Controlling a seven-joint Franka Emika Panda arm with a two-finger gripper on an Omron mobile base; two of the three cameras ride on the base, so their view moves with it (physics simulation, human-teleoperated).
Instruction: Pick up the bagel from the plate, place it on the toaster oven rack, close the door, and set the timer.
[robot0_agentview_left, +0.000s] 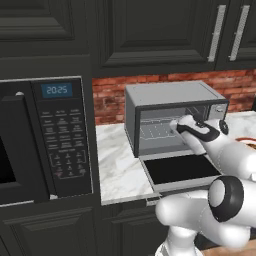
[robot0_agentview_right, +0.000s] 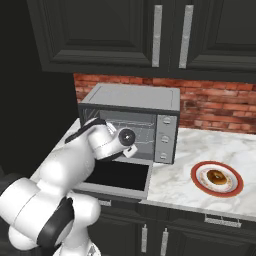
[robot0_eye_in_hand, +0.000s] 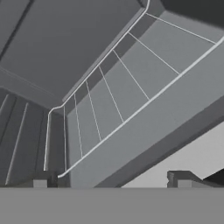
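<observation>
The golden-brown bagel (robot0_agentview_right: 216, 176) lies on the white plate (robot0_agentview_right: 194, 178) with a red-orange rim, on the counter to the right of the toaster oven (robot0_agentview_right: 130, 97). The oven's door (robot0_agentview_left: 180, 170) hangs open, folded down flat over the counter edge. My gripper (robot0_eye_in_hand: 111, 180) is at the mouth of the cavity, open, with nothing between its fingers. Just ahead of it lies the bare silver wire rack (robot0_eye_in_hand: 122, 87). In the left base view my hand (robot0_agentview_left: 187, 127) covers part of the oven opening.
A black built-in microwave (robot0_agentview_left: 45, 140) fills the wall left of the oven. Dark upper cabinets (robot0_agentview_right: 150, 35) hang low over the oven. Behind it runs a brick backsplash (robot0_agentview_right: 215, 102). White marble counter (robot0_agentview_right: 200, 147) lies between oven and plate.
</observation>
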